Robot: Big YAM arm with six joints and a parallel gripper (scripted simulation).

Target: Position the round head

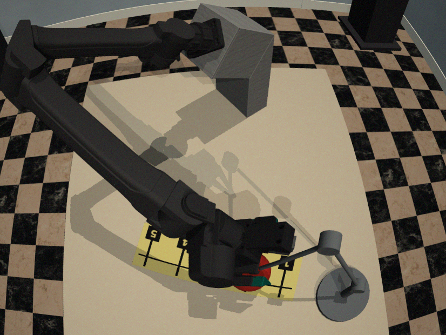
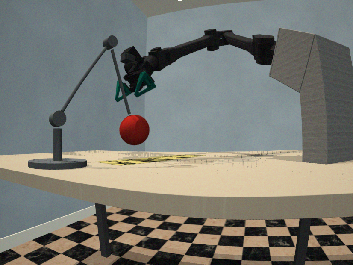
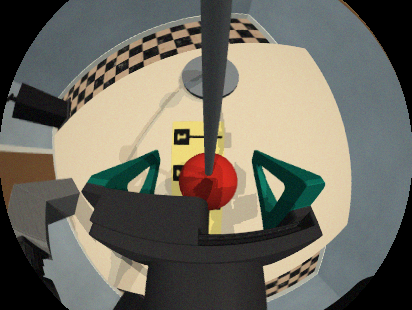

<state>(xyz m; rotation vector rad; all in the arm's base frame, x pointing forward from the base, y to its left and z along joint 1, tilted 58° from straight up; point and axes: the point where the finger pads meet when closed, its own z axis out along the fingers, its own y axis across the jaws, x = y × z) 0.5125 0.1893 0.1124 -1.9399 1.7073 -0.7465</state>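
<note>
The lamp's round grey foot (image 1: 342, 297) (image 2: 57, 163) (image 3: 209, 75) sits on the bench, just beyond the mark-1 end of the yellow strip (image 1: 162, 248) (image 2: 148, 159) (image 3: 196, 130). Its two thin rods meet at a high elbow joint (image 1: 330, 242) (image 2: 109, 42). The red round head (image 1: 265, 260) (image 2: 133, 129) (image 3: 207, 178) hangs well clear of the bench, about over mark 2. My gripper (image 2: 128, 96) (image 3: 206, 155) is open. Its green fingers stand on either side of the upper rod, above the head, without touching it. In the top view my arm hides marks 2 and 3.
The arm's grey pedestal (image 1: 241, 61) (image 2: 322, 113) stands at the far end of the beige bench (image 1: 306, 143) (image 2: 199, 182). A dark pillar (image 1: 378, 21) stands on the chequered floor beyond it. The foot is close to the bench's edge.
</note>
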